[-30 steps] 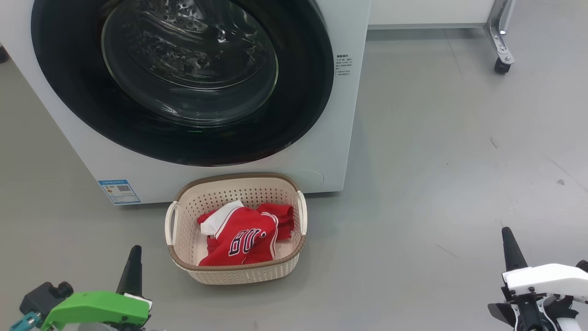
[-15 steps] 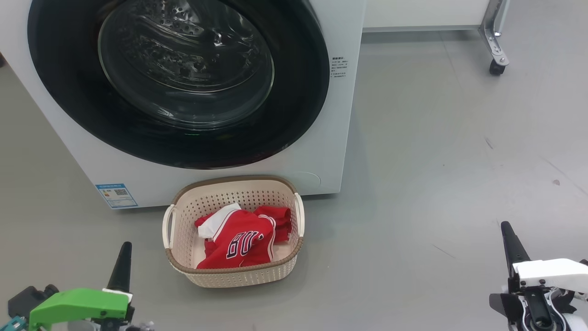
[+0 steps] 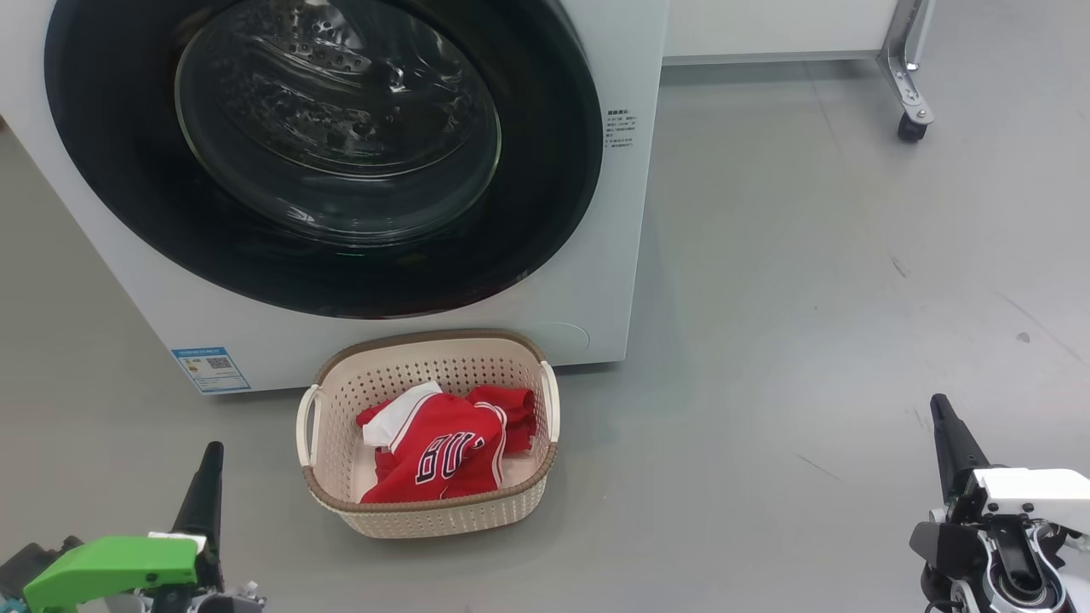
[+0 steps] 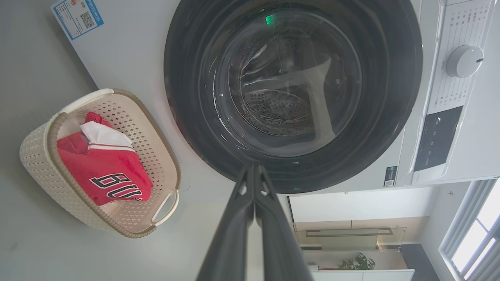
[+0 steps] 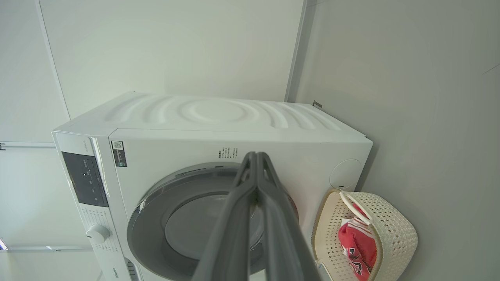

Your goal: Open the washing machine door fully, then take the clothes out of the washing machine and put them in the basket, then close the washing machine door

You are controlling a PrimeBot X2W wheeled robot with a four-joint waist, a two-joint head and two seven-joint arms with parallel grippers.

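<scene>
Low at the head view's lower left, the left gripper (image 3: 210,453) has its two dark fingers pressed together, holding nothing and touching nothing. Its own camera shows the shut tips (image 4: 254,168) pointing at the lower rim of the door (image 4: 187,78). The right gripper (image 3: 939,407) at the lower right is likewise closed and empty above bare floor (image 3: 809,298), well apart from everything. In its wrist view the fingers (image 5: 256,156) line up with the washer (image 5: 203,113).

Between the grippers, nearer the left one, the basket (image 3: 426,505) stands on the floor just in front of the washer (image 3: 617,255). The clothes (image 3: 443,447) lie crumpled inside it: a red jersey with white trim and black, white-edged characters reading "BU", the rest folded under.

The door (image 3: 545,170) sits shut against the front, the steel drum showing through its glass. A blue label (image 3: 210,368) with a QR code is stuck at the front's lower corner; its print is too small to read. A block of small text (image 3: 620,128) beside the door is also unreadable. The left wrist view shows a white dial (image 4: 464,61), a dark display (image 4: 435,138) and a small QR sticker (image 4: 390,176). A caster (image 3: 911,128) stands further back.
</scene>
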